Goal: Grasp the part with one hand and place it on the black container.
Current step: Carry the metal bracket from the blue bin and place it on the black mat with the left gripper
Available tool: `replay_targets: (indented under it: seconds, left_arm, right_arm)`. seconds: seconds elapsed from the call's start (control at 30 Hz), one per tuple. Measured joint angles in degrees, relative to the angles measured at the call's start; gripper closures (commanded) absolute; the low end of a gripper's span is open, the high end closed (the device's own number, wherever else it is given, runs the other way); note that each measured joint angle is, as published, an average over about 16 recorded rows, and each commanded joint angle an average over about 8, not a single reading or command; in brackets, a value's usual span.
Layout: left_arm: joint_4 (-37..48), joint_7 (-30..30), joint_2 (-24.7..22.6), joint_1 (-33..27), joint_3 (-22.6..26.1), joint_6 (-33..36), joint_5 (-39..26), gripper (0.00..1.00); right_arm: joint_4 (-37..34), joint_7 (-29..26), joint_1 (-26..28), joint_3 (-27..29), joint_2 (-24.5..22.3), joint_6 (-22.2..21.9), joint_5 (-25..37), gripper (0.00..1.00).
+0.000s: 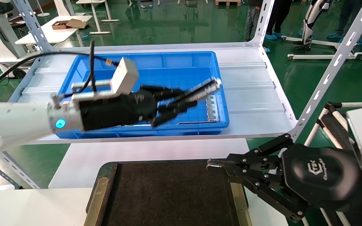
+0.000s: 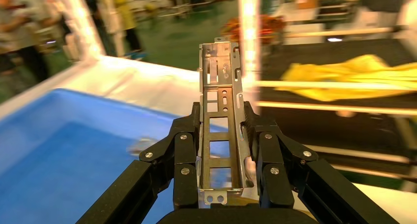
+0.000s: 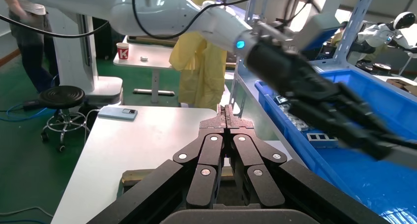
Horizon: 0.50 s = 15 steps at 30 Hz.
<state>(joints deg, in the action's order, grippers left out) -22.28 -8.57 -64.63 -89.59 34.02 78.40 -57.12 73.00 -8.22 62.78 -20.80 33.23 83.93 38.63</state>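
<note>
A deep blue plastic bin (image 1: 181, 64) sits on a white shelf (image 1: 250, 94). A grey perforated bar (image 1: 212, 108) lies inside the bin against its right wall. A white table (image 3: 142, 135) carries a phone (image 3: 117, 113); a yellow garment (image 3: 199, 76) hangs beyond.

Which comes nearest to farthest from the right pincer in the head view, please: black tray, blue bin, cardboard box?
From the right pincer, shut and empty at lower right:
1. Black tray, directly beneath its tip.
2. Blue bin, ahead, where the left pincer holds the part.
3. Cardboard box, far back left.
</note>
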Motion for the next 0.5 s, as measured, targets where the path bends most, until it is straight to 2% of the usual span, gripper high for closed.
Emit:
replay_targets:
  seconds: [0.13, 0.27, 0.5]
  left_arm:
    - [-5.98, 2.74, 3.08, 4.16, 0.07, 4.10, 1.16, 1.00]
    - [-13.00, 6.48, 6.27, 9.56, 0.34, 4.91, 1.79, 1.00]
    - [-25.62, 14.12, 11.37, 21.17, 1.13, -1.65, 1.31, 1.00]
  right_arm:
    - [0.00, 0.00, 0.00, 0.00, 0.00, 0.00, 0.00, 1.00]
    - [0.00, 0.00, 0.00, -0.01, 0.00, 0.00, 0.00, 1.00]
    - [0.00, 0.01, 0.00, -0.01, 0.00, 0.00, -0.01, 1.00]
